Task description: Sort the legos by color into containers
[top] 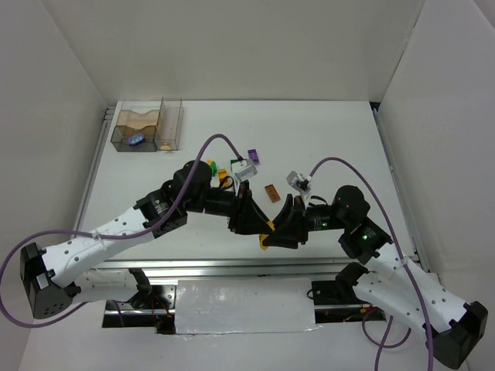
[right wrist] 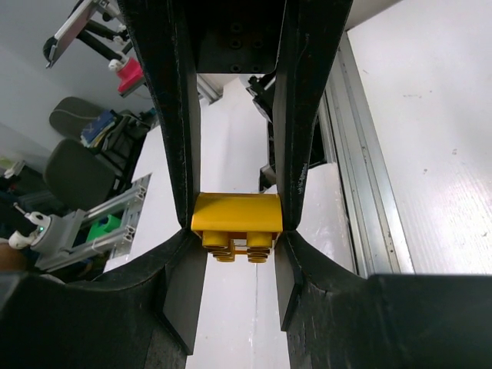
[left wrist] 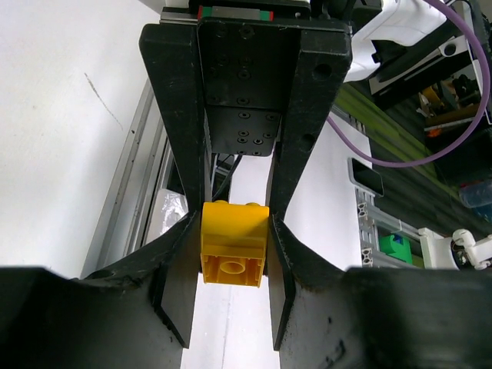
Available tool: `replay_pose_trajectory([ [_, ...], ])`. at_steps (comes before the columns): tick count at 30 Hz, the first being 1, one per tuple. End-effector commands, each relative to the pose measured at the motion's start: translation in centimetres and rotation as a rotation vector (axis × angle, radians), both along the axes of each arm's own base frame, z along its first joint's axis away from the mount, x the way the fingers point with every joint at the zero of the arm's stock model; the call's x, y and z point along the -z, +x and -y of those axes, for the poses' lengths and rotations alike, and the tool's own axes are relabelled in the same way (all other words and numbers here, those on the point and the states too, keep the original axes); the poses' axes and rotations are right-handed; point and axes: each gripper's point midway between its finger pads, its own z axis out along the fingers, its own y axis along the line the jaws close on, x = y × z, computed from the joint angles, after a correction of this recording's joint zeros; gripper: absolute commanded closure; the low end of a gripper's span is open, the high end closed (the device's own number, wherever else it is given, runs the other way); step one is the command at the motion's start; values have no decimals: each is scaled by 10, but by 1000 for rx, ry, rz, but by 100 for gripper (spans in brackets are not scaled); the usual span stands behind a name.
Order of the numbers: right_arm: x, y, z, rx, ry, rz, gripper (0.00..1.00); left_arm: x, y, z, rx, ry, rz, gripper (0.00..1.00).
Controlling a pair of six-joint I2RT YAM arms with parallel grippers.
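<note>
L claw (left wrist: 233,265) is pinched tight on a yellow lego (left wrist: 233,242), fingers flat vs both its sides. R claw (right wrist: 234,234) is clamped on the same yellow from the opp. side, studs facing its cam. Can't tell if it's 1 brick or 2 stuck together. Top view: both my claws meet tip to tip at near-centre of the table (top: 332,131), the yellow btwn them.

Containers (top: 161,116) sit at far left, joined side by side. The wider one holds a rounded purple-blue lego (top: 136,140); the narrower has a small orange bit (top: 165,144).

Loose on the table: purple lego (top: 252,156) far of centre, brown lego (top: 271,192) just far of my claws, green lego (top: 211,165) beside my L arm.
</note>
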Motion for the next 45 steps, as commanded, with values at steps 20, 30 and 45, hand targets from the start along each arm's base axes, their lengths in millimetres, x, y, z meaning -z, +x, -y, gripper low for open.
replay_pose_trajectory([
  [20, -10, 23, 6, 190, 39, 116, 0, -47, 27, -9, -138, -44, 132, 100],
  [30, 13, 62, 43, 565, -54, 90, 0, -51, 188, -142, -881, 221, 131, 100],
  [45, 26, 43, 41, 507, -13, -4, 0, -84, 428, -353, -1734, 401, 609, 100],
])
